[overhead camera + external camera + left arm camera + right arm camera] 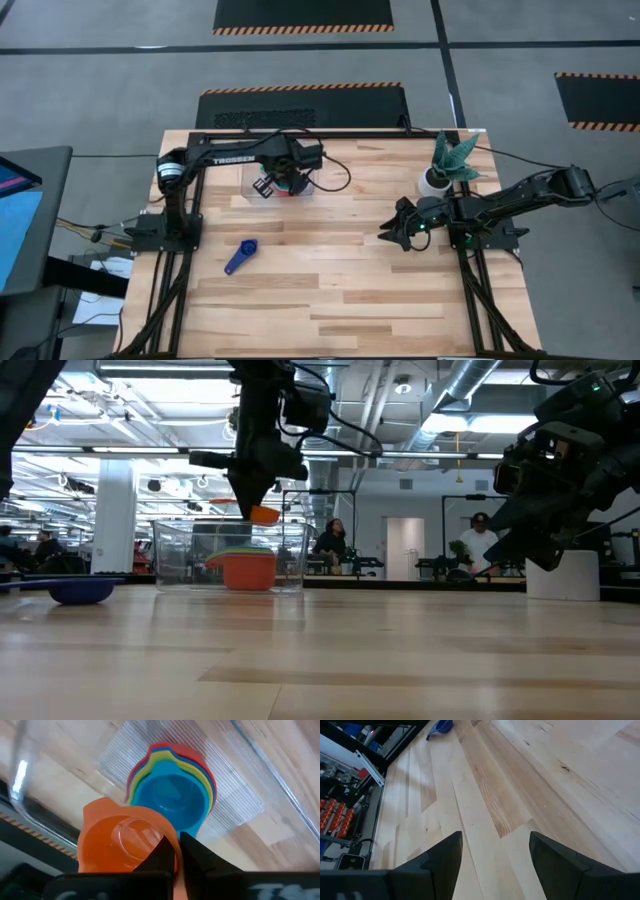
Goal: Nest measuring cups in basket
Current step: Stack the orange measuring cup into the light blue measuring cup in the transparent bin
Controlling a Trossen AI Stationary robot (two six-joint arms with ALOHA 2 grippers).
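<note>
Table surface carried the whole layout, with the basket set toward 12 o'clock from the table centre, directly under the left arm's reach. Basket walls were clear, so the low view showed the stack inside: red outermost, then yellow and green, with a light blue cup uppermost (order read from the left wrist view, where the stack sat on the ribbed floor). Placement largest-first left each next cup a seat in the one below.

Left gripper hung above the basket, its fingers pinched tight on the rim of the orange cup, bowl tipped outward beside the stack and not yet touching it. Holding by the rim kept the bowl free to drop in; judged step: lowering the orange cup into the nest.

Right gripper waited at about 3 o'clock, fingers spread wide and empty, tilted down toward bare wood.

Dark blue cup lay at about 8 o'clock, well apart from the basket, not yet nested.
</note>
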